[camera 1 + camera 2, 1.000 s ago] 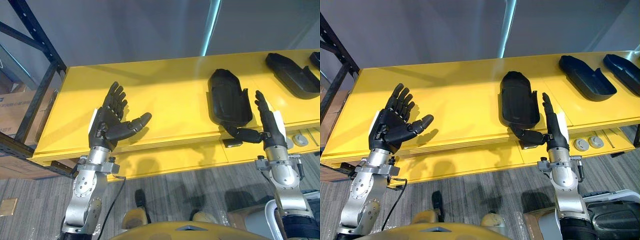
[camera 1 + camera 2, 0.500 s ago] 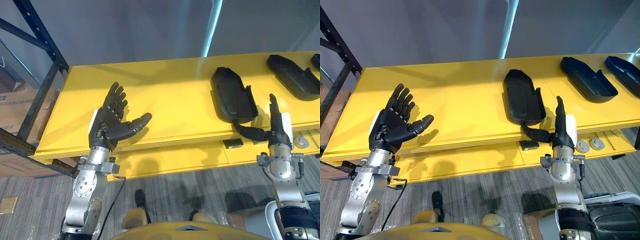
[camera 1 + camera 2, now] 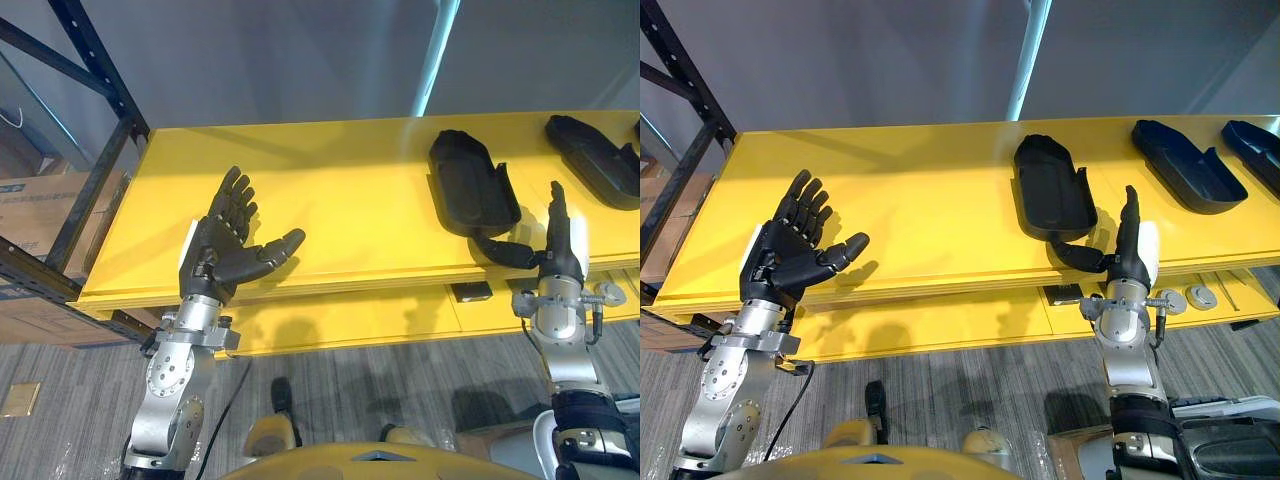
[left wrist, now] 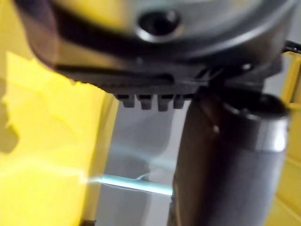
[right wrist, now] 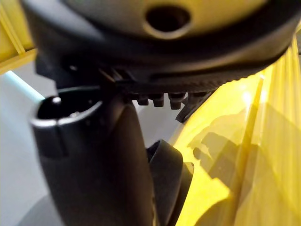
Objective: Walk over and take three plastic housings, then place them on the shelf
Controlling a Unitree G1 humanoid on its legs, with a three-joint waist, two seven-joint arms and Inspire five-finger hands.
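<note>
Three black plastic housings lie on the yellow table (image 3: 340,200): the nearest one (image 3: 472,195) right of centre, a second (image 3: 1188,165) further right, and a third (image 3: 1255,145) at the right edge. My right hand (image 3: 555,240) stands open at the table's front edge, just right of the nearest housing. Its fingers are straight and its thumb reaches toward the housing's near end; I cannot tell if they touch. My left hand (image 3: 225,245) hovers open and empty, palm facing inward, over the table's front left.
A dark metal shelf rack (image 3: 90,150) stands at the left with cardboard boxes (image 3: 40,210) behind it. On a lower ledge under the table's front right sit round grey fittings (image 3: 1190,297) and a small black part (image 3: 470,292).
The camera has shifted, bringing more of the rack into sight. My right hand has drawn a little to the right, away from the nearest housing's side. The left hand keeps its pose.
</note>
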